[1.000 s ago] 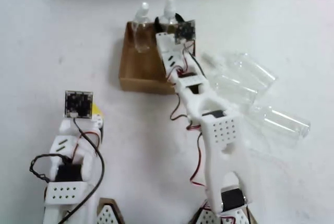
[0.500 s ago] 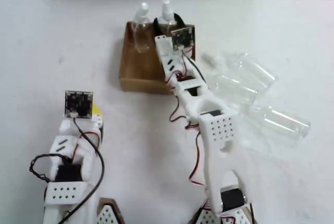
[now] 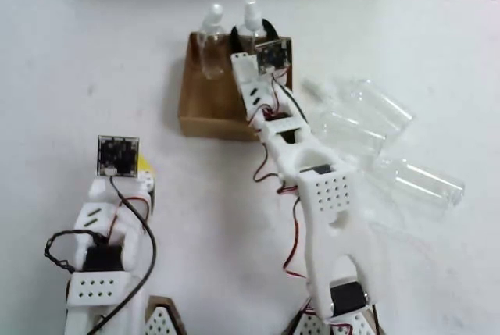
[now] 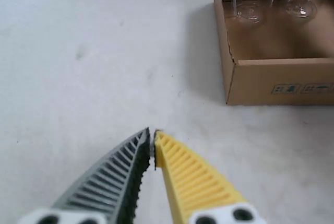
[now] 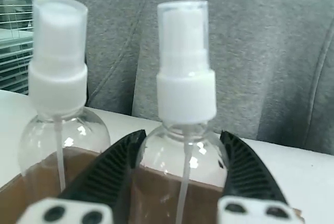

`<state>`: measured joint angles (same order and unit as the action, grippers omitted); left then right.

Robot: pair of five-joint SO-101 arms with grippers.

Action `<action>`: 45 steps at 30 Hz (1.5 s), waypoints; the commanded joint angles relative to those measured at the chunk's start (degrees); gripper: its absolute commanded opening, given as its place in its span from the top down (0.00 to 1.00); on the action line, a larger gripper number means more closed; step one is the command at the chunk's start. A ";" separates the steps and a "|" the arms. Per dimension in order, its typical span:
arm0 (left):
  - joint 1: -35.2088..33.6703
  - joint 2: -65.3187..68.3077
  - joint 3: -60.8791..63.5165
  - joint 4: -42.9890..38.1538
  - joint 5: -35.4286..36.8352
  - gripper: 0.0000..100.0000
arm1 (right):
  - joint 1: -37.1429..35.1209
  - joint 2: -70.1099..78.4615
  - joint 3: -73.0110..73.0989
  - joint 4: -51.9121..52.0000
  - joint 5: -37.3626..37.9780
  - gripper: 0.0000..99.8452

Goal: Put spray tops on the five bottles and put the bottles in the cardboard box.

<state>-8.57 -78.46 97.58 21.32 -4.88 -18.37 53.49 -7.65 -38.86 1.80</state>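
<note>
Straddling one of two capped bottles (image 5: 185,78) (image 5: 57,78) upright in cardboard box (image 3: 195,108), right gripper (image 5: 182,133) is closed on its sides, holding it. Three uncapped bottles (image 3: 375,105) (image 3: 351,133) (image 3: 422,183) lie beside box. Left gripper (image 4: 152,135) closed, empty.

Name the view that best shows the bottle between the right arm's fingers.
The right wrist view: the bottle stands centred, spray top on, fingers flanking it. The high view gives its top at the cardboard box's far side; the left wrist view, its base.
</note>
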 commanded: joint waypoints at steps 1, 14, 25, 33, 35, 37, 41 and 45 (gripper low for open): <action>0.75 -0.84 -0.18 -1.58 -0.26 0.96 | 0.04 -4.00 -1.23 2.59 -3.16 0.85; 0.75 -0.84 -0.18 -1.58 -0.26 0.96 | 0.13 -8.92 3.96 4.35 -3.52 0.85; 0.75 -0.84 -0.18 -1.58 -0.26 0.96 | -0.13 -8.66 3.96 4.53 -3.52 0.75; 0.75 -0.84 -0.18 -1.58 -0.26 0.96 | -0.13 -9.71 3.96 6.11 -3.52 0.75; 0.75 -0.84 -0.18 -1.58 -0.26 0.96 | -0.13 -10.33 3.96 6.11 -3.60 0.75; 0.75 -0.84 -0.18 -1.58 -0.26 0.96 | 0.04 -10.86 4.04 6.20 -5.54 0.75; 0.75 -0.84 -0.18 -1.58 -0.26 0.96 | 0.57 -13.05 4.04 8.84 -9.14 0.75; 0.75 -0.84 -0.18 -1.58 -0.26 0.96 | 0.92 -15.60 4.04 14.55 -9.32 0.75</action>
<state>-8.57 -78.46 97.58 21.32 -4.88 -18.37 43.21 -3.25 -27.16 -6.90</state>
